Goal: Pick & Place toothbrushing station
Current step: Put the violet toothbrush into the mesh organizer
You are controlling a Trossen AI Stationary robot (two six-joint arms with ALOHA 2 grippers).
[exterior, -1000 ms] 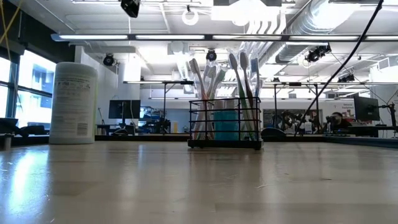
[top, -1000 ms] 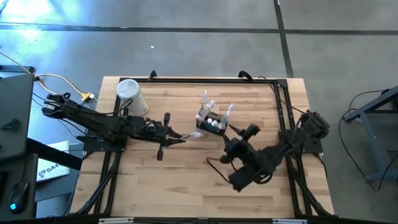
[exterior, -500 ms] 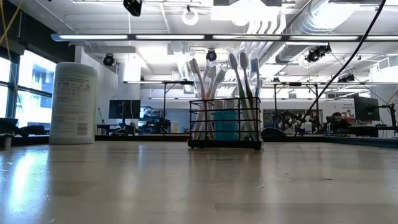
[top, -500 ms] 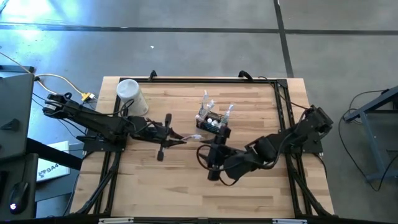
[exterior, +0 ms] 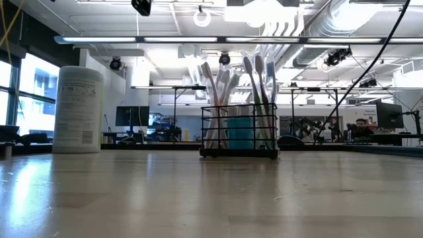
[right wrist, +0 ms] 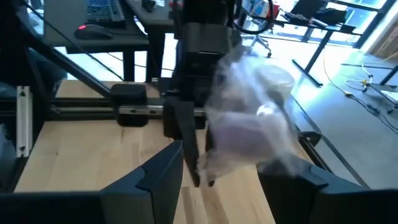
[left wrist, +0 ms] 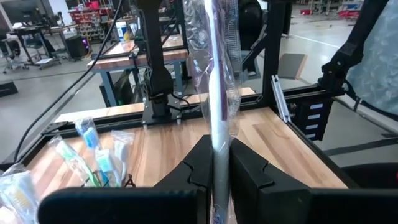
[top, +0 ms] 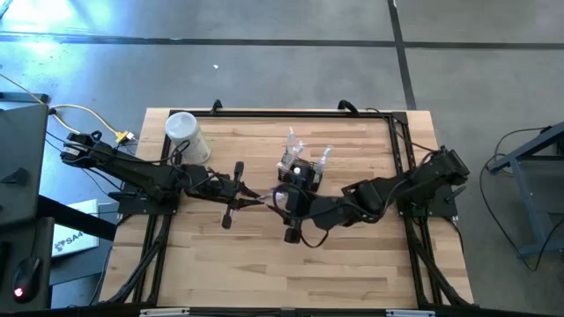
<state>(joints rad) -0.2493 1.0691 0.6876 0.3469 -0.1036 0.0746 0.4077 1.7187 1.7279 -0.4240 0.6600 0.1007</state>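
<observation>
The black wire-mesh caddy [top: 300, 173] stands on its base at the table's middle, with several toothbrushes upright in it; it also shows in the low view [exterior: 239, 131]. My left gripper [top: 249, 195] is shut on a plastic-wrapped toothbrush [top: 271, 191] just left of and nearer than the caddy. My right gripper [top: 287, 199] is open, reaching in from the right. Its fingers [right wrist: 163, 176] stand on either side of the wrapped end [right wrist: 249, 121]; I cannot tell whether they touch it. My left gripper pinches the wrapped toothbrush's handle [left wrist: 219, 146] between its two fingers. The fingers come level from the table's left and lie along the brush, which sticks out past the fingertips toward the right. The brush is lifted clear of the table.
A white cylindrical container [top: 185, 134] stands at the far left of the table and also shows in the low view [exterior: 79, 109]. Bare wood lies along the near half of the table [top: 264, 273]. Black frame rails [top: 401, 150] run along the table's sides.
My right gripper's fingers have swung from beside the caddy toward the left and slightly nearer, ending at the wrapped toothbrush in my left gripper. The caddy and container have not moved.
</observation>
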